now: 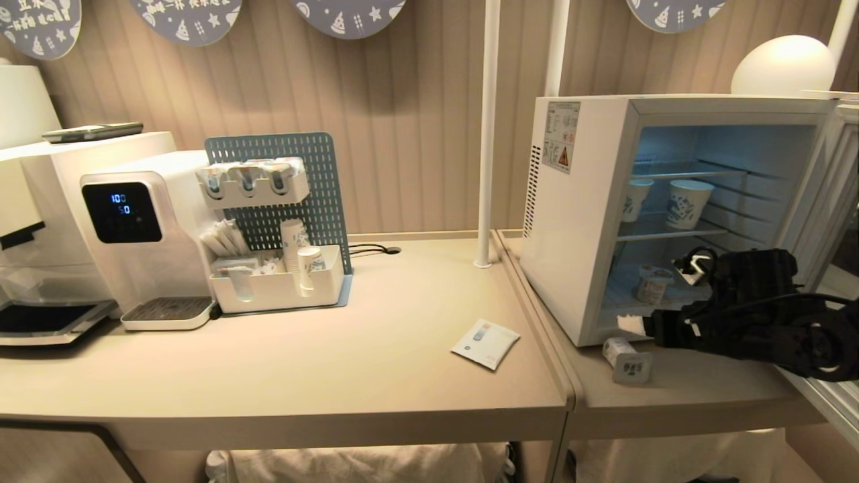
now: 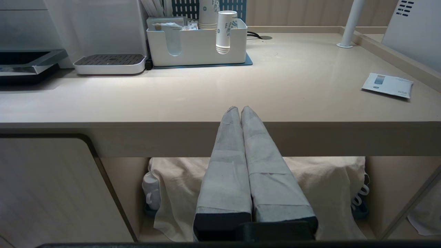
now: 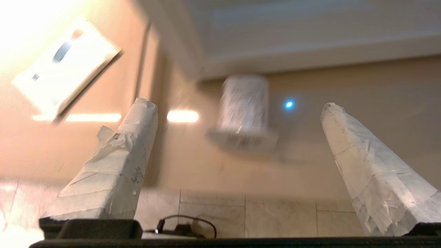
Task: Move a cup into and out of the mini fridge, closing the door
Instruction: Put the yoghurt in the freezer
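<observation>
Beige counter (image 1: 335, 362), ribbed wall (image 1: 416, 134); right gripper (image 3: 237, 106) fingers wide, left gripper (image 2: 240, 109) fingers together.

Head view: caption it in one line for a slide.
Open right gripper hovers above a tipped cup before the mini fridge, its door swung open.

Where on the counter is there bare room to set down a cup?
The widest bare patch lies between the white caddy and the flat packet. In front of the open fridge it is crowded: a tipped cup and the open right hand.
</observation>
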